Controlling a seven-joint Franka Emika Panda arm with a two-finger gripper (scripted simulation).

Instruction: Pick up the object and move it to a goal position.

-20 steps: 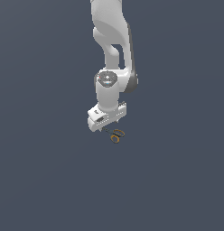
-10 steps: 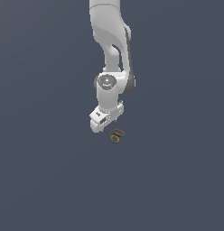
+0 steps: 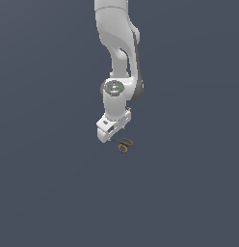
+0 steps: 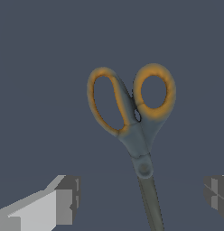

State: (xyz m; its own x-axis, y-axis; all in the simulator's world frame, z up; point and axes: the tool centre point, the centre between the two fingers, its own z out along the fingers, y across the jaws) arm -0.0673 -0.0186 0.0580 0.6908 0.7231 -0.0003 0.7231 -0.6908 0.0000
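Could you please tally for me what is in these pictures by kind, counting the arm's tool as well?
Scissors, orange ring handles, lying on the dark surface: 1
White robot arm: 1
Tool, with the scissors' blades between its open fingers in the wrist view: 1
Total: 3

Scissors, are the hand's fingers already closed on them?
No. In the wrist view the two fingers stand wide apart on either side of the scissors, touching neither blade nor handles.
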